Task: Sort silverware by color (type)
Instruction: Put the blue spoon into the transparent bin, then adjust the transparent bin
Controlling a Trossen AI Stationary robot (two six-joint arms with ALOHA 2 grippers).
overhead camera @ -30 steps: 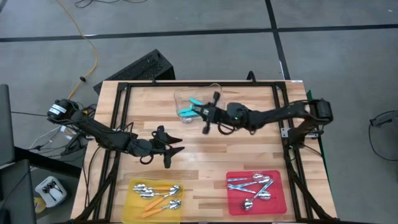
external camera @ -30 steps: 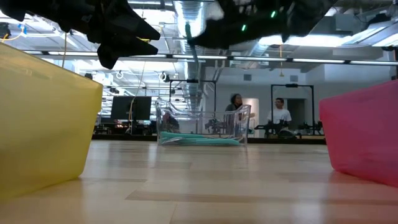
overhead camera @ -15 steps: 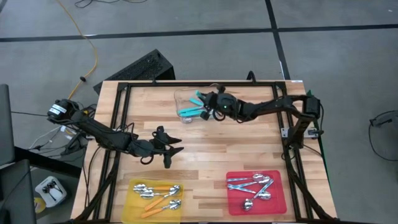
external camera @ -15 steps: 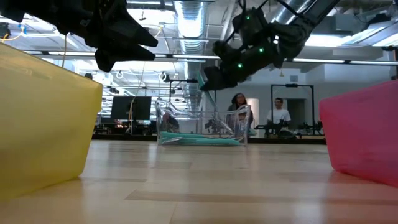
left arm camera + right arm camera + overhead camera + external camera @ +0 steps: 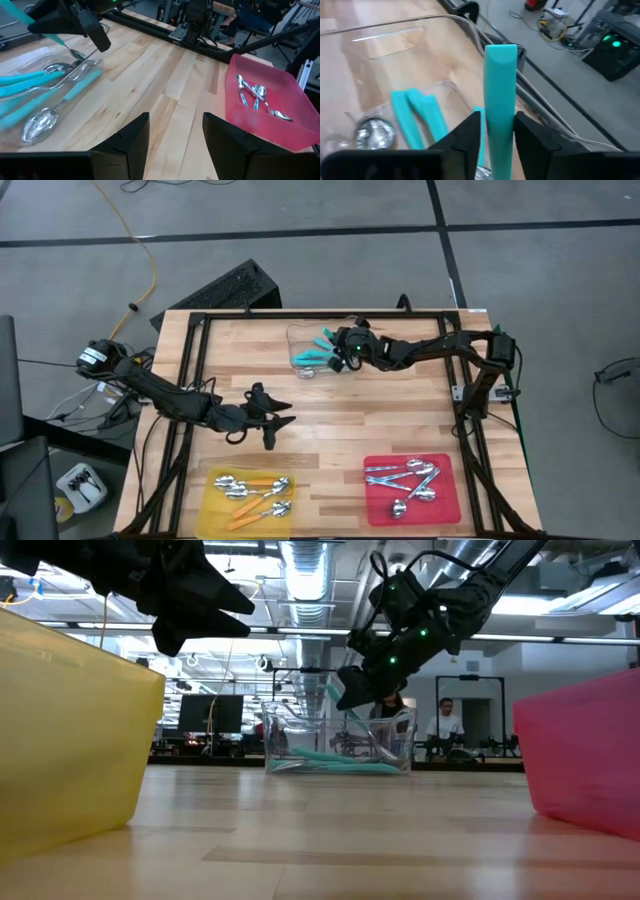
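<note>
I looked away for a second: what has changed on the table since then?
The right pincer, opening around a teal spoon, dipped lower over the clear tub, which slid slightly toward the right arm's side. The left pincer, the yellow tray and the red tray stayed put.

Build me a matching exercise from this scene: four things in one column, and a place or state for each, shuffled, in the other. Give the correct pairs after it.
Things
1. orange-handled spoons
2. silver spoons
3. right end effector
4. left end effector

Places or states
A. open, above bare wood in the middle of the table
B. in the red tray
C. opening around a teal-handled spoon over the clear tub
D. in the yellow tray

Pairs: 1-D, 2-B, 3-C, 4-A
</note>
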